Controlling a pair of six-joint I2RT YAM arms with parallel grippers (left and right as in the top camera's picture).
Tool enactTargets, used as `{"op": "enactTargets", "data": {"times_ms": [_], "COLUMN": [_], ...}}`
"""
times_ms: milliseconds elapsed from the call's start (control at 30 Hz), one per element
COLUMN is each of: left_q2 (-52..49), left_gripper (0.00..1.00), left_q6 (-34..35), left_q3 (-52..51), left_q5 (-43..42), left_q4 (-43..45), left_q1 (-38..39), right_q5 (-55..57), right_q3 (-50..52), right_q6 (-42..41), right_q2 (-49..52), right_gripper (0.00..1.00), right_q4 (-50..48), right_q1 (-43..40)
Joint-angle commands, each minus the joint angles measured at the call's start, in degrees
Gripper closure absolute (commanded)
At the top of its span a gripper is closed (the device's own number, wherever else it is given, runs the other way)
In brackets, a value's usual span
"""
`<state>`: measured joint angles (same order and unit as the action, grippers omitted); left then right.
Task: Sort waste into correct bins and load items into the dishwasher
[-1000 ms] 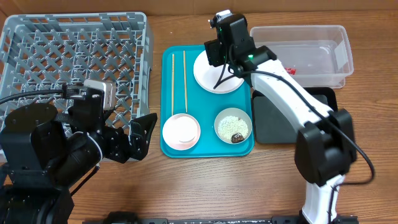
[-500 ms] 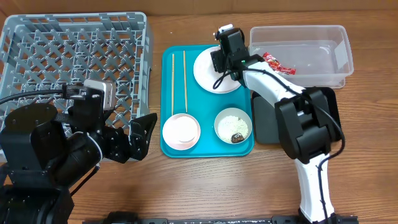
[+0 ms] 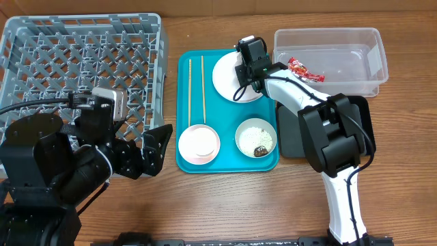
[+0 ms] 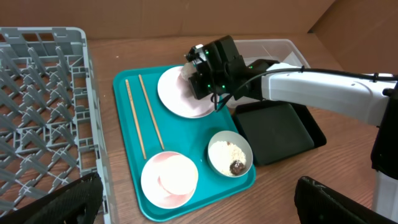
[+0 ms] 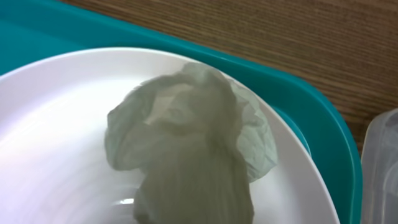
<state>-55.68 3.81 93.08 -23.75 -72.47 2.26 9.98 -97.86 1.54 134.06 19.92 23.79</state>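
Note:
The crumpled white tissue lies on the round white plate at the back of the teal tray. My right gripper is down on it and shut on the tissue; its fingers are hidden in the right wrist view. The red wrapper lies in the clear tub. Two chopsticks, a pale-pink bowl and a grey-green bowl with rice and a brown lump sit on the tray. My left gripper hangs open to the left of the tray, holding nothing.
The grey dish rack fills the back left. The black tray lies right of the teal tray, partly under my right arm. My left gripper's fingers stand wide apart to the left of the teal tray.
My right arm has come down from above onto the plate, and its jaws have closed on the tissue. The left arm has not moved.

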Motion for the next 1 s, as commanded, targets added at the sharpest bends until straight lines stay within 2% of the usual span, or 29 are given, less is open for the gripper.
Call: {"op": "enactTargets", "data": {"times_ms": [0, 233, 367, 500, 667, 700, 733, 767, 833, 867, 967], "left_q2": [-0.2, -0.2, -0.2, -0.2, -0.2, -0.2, -0.2, -0.2, -0.2, -0.2, -0.2], "left_gripper": [0.00, 0.00, 0.00, 0.00, 0.00, 0.00, 0.00, 0.00, 0.00, 0.00, 0.00], "left_q6": [-1.7, -1.7, -1.7, -1.7, -1.7, -1.7, -1.7, -1.7, -1.7, -1.7, -1.7], "left_q3": [0.0, 0.0, 0.0, 0.0, 0.0, 0.0, 0.0, 0.0, 0.0, 0.0, 0.0], "left_q5": [0.4, 0.4, 0.4, 0.4, 0.4, 0.4, 0.4, 0.4, 0.4, 0.4, 0.4], "left_q4": [0.0, 0.0, 0.0, 0.0, 0.0, 0.0, 0.0, 0.0, 0.0, 0.0, 0.0], "left_q1": [0.3, 0.3, 0.3, 0.3, 0.3, 0.3, 0.3, 0.3, 0.3, 0.3, 0.3], "right_q5": [0.3, 0.2, 0.3, 0.3, 0.5, 0.3, -0.5, -2.1, -6.4, -8.5, -14.2], "right_q3": [-0.4, -0.4, -0.4, -0.3, -0.3, -0.3, -0.3, -0.3, -0.4, -0.5, -0.5], "right_q6": [-0.8, -14.5, -18.2, -22.0, -22.3, -22.6, -22.6, -22.6, -22.6, -22.6, -21.6], "right_q2": [-4.6, -16.8, -22.1, -22.8, -19.5, -18.7, -17.8, -17.3, -17.3, -18.1, -21.1], "right_gripper": [0.96, 0.96, 0.96, 0.96, 0.94, 0.89, 0.78, 0.57, 0.40, 0.36, 0.36], "right_q4": [1.7, 7.8, 12.4, 17.4, 21.9, 22.6, 23.5, 24.4, 26.3, 27.3, 28.2], "right_q1": [1.0, 0.4, -1.4, -4.2, -9.1, -10.0, -10.8, -11.5, -12.8, -13.4, -14.2]}}
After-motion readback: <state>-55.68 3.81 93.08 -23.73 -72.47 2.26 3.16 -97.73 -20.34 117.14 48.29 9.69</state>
